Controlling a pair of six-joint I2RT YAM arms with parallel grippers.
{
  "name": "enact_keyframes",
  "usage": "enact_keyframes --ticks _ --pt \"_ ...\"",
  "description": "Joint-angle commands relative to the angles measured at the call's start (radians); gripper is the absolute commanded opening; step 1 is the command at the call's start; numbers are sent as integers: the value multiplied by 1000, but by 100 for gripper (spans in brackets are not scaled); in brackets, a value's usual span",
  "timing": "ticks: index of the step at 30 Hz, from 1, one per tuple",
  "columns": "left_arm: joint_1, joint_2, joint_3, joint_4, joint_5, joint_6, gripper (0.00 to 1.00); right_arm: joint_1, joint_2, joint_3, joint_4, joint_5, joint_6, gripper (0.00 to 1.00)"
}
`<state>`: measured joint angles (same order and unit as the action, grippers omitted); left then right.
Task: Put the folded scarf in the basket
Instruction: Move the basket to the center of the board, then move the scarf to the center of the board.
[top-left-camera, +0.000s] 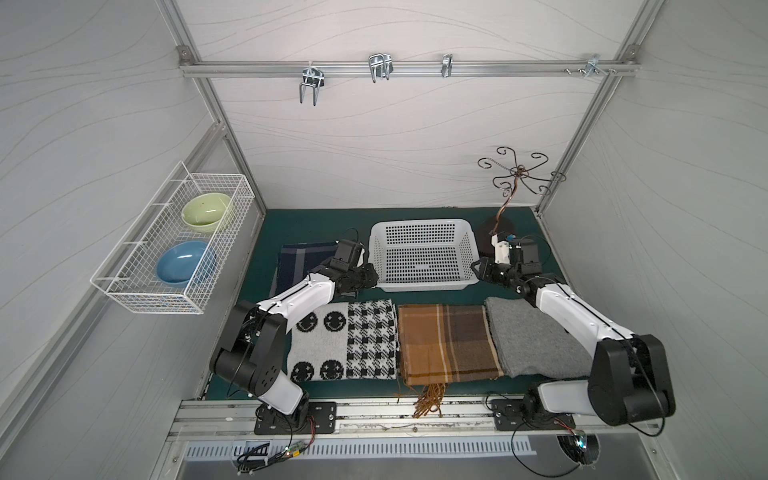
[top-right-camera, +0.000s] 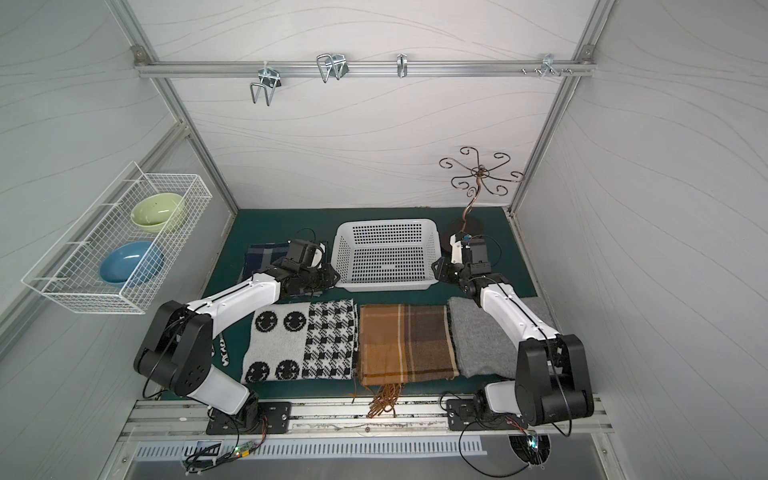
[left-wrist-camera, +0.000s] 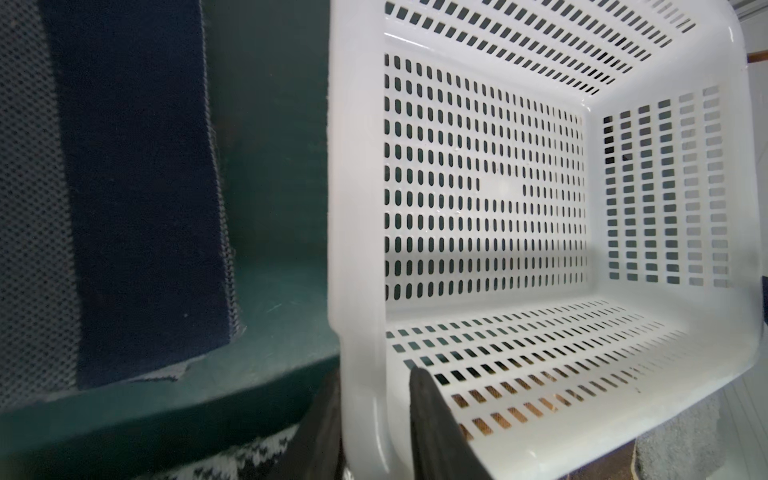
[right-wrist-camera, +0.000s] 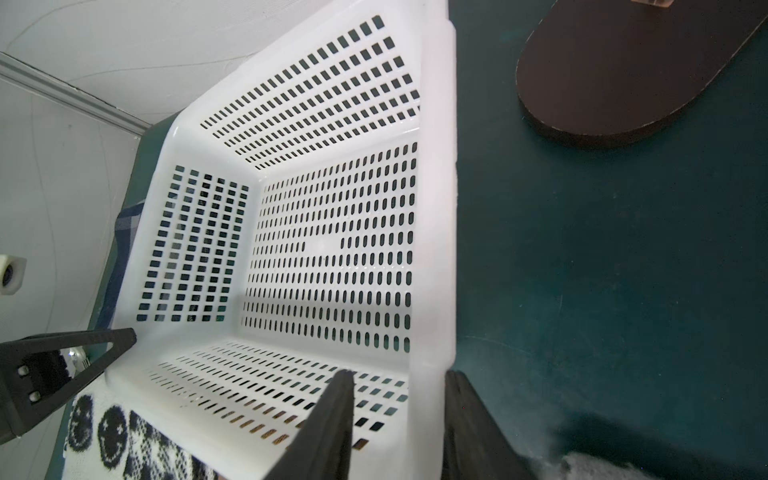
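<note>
Green matting (top-left-camera: 436, 296) carries the empty white perforated basket (top-left-camera: 419, 286) at the back, with every folded scarf outside it: navy plaid scarf (top-left-camera: 301, 262) beside it, and smiley-patterned scarf (top-left-camera: 345, 340), brown plaid scarf (top-left-camera: 446, 343) and grey scarf (top-left-camera: 532, 336) ranged in front. Left gripper (left-wrist-camera: 374, 374) is set astride a near rim corner, and whether it pinches cannot be told; right gripper (right-wrist-camera: 399, 374) is parted astride the opposite corner. Both should be lifted clear without dragging the basket.

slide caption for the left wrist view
Left pincer straddles the rim of the empty white basket, navy scarf beside it
</note>
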<state>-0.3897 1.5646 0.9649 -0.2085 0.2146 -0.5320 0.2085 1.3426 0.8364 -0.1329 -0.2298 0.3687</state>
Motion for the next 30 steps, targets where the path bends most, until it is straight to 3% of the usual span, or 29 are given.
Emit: enact_keyframes --ticks 1,8,16,17,18,19,25,28,30 --pt "-17 -31 -20 11 15 13 31 11 -7 17 -19 -33 -7 44" --pt "-17 -58 -56 2 -8 18 51 -22 -63 -7 -67 -13 0 60" --pt "-17 -122 -65 -39 -18 35 66 -103 -193 -14 -197 -106 30 63" --pt "-17 -138 -66 -49 -25 36 70 -103 -221 -17 -231 -108 34 62" --pt "-17 -160 -65 -64 -36 38 88 -101 -253 -26 -266 -111 41 62" --pt "-17 -185 -66 -85 -40 43 99 -101 -289 -37 -302 -114 49 62" --pt "-17 -359 -114 -158 -73 53 100 -83 -461 -141 -470 -95 84 59" --pt "-23 -448 -173 -145 -35 9 100 -61 -514 -205 -516 -74 117 58" --pt "-46 -507 -217 -137 -22 -11 100 -10 -546 -230 -561 2 138 58"
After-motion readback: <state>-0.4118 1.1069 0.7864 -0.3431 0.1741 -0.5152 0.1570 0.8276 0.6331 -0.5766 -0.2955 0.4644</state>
